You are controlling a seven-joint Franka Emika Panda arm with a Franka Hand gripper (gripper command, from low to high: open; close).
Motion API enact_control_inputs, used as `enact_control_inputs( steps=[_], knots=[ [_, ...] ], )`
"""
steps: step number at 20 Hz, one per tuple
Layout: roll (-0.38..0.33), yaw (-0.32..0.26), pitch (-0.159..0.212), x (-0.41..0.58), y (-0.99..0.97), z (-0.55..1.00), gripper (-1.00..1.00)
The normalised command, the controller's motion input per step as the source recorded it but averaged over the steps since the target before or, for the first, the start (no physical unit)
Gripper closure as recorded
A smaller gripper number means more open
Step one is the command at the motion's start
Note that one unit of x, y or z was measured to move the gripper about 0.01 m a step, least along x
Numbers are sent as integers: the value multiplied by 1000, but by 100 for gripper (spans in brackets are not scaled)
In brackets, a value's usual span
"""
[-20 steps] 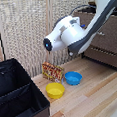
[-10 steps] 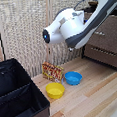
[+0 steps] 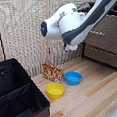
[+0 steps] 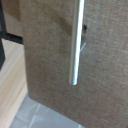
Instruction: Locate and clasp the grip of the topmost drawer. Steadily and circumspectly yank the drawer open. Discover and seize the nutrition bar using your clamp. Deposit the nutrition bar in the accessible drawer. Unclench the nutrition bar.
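Drawer work comes first in this job, and nothing suggests it is done. Nearest the wrist camera, the silvery bar handle (image 4: 76, 42) runs down the middle of the frame across a flat brown wooden front, which I take to be the topmost drawer (image 4: 47, 55); it fills most of that picture and looks flush, so I judge it not yet pulled. No fingers of the hand show there, and nothing touches the handle.

In the exterior view, a black fabric box (image 3: 17, 95) fills the lower left. Just right of it, on the pale wooden counter (image 3: 97, 94), sits a round yellow bowl (image 3: 55, 90), with a round blue bowl (image 3: 73, 78) beside it toward the centre. Behind them the flat red and yellow printed nutrition bar (image 3: 52, 72) leans upright against the woven blind, left of centre, unheld. Further back, the white arm (image 3: 67, 24) spans the upper right, reaching toward the brown dresser (image 3: 106, 40) at the right edge.

The hand is hidden behind the arm's bulk, so I cannot tell whether it is spread or clenched. Every step remains: clasp, pull, fetch, deposit, let go.
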Motion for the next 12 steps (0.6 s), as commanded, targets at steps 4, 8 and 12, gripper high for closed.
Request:
enact_control_inputs(
  steps=[4,8,12],
  knots=[
    [362,-187,-54,192,119,-24,-100],
    [364,-179,-56,214,119,-34,-100],
    [373,-179,-47,206,126,-48,-100]
  ],
)
